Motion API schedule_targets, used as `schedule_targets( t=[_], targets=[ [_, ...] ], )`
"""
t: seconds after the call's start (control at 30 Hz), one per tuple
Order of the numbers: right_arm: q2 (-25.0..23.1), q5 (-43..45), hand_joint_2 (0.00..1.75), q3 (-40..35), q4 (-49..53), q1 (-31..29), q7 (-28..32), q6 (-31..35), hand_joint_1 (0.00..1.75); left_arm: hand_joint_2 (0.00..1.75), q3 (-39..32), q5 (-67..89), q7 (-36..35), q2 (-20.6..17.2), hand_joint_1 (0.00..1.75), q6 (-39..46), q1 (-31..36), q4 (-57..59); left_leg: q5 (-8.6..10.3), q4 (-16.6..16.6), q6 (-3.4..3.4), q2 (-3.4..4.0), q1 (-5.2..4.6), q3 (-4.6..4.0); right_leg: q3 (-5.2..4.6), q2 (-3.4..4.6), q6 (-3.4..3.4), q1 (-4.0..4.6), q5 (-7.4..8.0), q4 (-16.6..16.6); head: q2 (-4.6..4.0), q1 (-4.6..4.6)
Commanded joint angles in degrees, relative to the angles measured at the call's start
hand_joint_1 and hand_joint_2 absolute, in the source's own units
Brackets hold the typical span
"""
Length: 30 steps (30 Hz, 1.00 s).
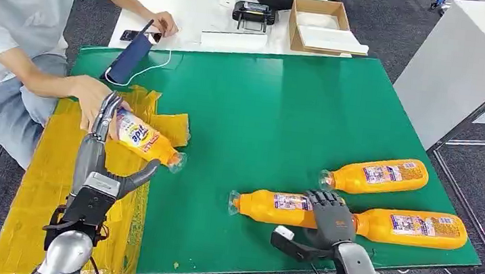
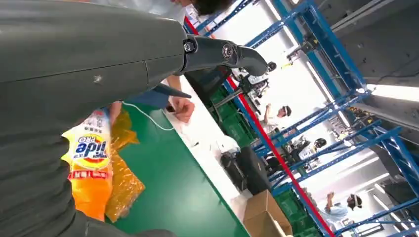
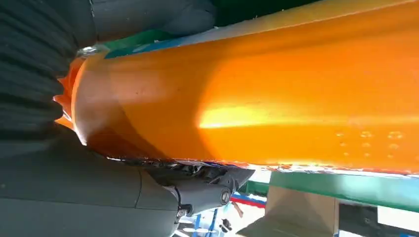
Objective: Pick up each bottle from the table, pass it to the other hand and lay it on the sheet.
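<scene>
Laydown step w/ left hand [image 1: 102,163], fingers clamped on a bottle [image 1: 146,139] over the yellow sheet [image 1: 37,190] at counter's left edge, while right hand [image 1: 332,218] clamps a near-edge bottle [image 1: 273,206]; next, I judge: release, lift, pass.

perhaps "tide pro" on bottle [image 2: 90,163]

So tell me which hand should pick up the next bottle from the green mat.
Right. The right hand already lies over the near-left bottle, fingers draped on its body. The left hand is busy with the bottle at the yellow sheet.
</scene>
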<state>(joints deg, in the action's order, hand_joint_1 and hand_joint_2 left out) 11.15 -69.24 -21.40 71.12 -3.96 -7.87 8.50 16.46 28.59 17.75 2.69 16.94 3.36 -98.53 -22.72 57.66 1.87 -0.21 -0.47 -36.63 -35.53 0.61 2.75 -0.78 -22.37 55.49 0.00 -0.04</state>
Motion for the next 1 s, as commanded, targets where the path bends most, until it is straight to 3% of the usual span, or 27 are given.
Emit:
schedule_targets(
  t=[0.03, 0.13, 0.17, 0.23, 0.57, 0.63, 0.7, 0.8, 1.0],
  targets=[
    [-0.47, 0.34, 1.75, 0.83, -5.87, 1.42, 0.15, -1.31, 1.43, 1.75, 0.86, -0.23, -0.18, -0.14, 0.0, -0.01, 1.91, 3.35, -0.08, -0.06, -0.17, -0.24, 0.08, 0.27, 0.36, -0.31, -0.13, 0.09, -0.13, -0.09, 0.0, 0.02],
    [-0.47, 0.34, 1.75, 0.83, -5.87, 1.42, 0.15, -1.31, 1.43, 1.75, 0.86, -0.23, -0.18, -0.14, 0.0, -0.01, 1.91, 3.35, -0.04, -0.05, -0.1, -0.19, 0.06, 0.16, 0.22, -0.24, -0.09, 0.07, -0.08, -0.08, 0.0, 0.0],
    [-0.44, 0.4, 1.75, 0.74, -6.02, 1.35, 0.28, -1.46, 1.59, 1.75, 0.87, -0.27, -0.19, -0.18, 0.0, 0.05, 1.97, 3.4, -0.07, -0.05, -0.14, -0.23, 0.07, 0.22, 0.3, -0.29, -0.13, 0.08, -0.12, -0.08, 0.0, 0.0],
    [-0.25, 0.97, 1.75, 0.51, -6.38, 1.35, 0.88, -1.89, 1.73, 1.75, 0.98, -0.44, -0.23, -0.16, 0.0, 0.14, 2.09, 3.5, -0.09, -0.06, -0.18, -0.25, 0.08, 0.27, 0.34, -0.32, -0.15, 0.09, -0.15, -0.09, 0.0, 0.0],
    [-1.65, 1.51, 1.75, 0.74, -5.03, 1.74, 1.87, 0.73, 1.75, 1.75, 1.24, -0.57, -0.33, -0.31, 0.0, 0.06, 1.61, 2.89, -0.11, -0.06, -0.18, -0.16, 0.06, 0.25, 0.27, -0.24, -0.11, 0.07, -0.11, -0.08, 0.0, 0.0],
    [-7.3, 7.77, 1.75, 6.56, 1.65, 4.7, 8.2, 13.79, 1.75, 1.75, 3.16, -12.66, -2.43, -2.19, 0.0, -14.11, -0.29, 0.3, -0.12, -0.06, -0.2, -0.17, 0.08, 0.26, 0.27, -0.25, -0.14, 0.09, -0.12, -0.07, 0.0, 0.0],
    [-9.76, 12.64, 1.75, 8.58, 7.83, 6.22, 11.05, 17.39, 1.75, 1.75, 4.5, -18.85, -2.41, -3.74, 0.0, -20.06, -1.12, 0.28, -0.18, -0.04, -0.22, -0.07, 0.07, 0.24, 0.21, -0.14, -0.16, 0.08, -0.16, -0.01, 0.0, 0.0],
    [-11.19, 17.5, 1.75, 10.9, 10.73, 6.62, 14.55, 20.42, 1.75, 1.75, 6.02, -23.12, -1.92, -4.82, 0.0, -23.46, -0.63, 1.75, -0.17, 0.0, -0.2, 0.03, 0.04, 0.14, 0.71, 0.01, -0.08, 0.05, -0.12, 0.08, 0.0, 0.04],
    [-14.62, 27.4, 1.75, 14.63, 14.15, 7.19, 23.09, 26.53, 1.75, 1.75, 7.11, -28.57, -4.19, -4.6, 0.0, -24.86, 1.1, 5.55, -0.07, -0.01, -0.18, -0.11, 0.04, -0.14, 0.42, -0.19, -0.08, 0.04, -0.06, 0.09, 0.0, 0.02]
  ],
)
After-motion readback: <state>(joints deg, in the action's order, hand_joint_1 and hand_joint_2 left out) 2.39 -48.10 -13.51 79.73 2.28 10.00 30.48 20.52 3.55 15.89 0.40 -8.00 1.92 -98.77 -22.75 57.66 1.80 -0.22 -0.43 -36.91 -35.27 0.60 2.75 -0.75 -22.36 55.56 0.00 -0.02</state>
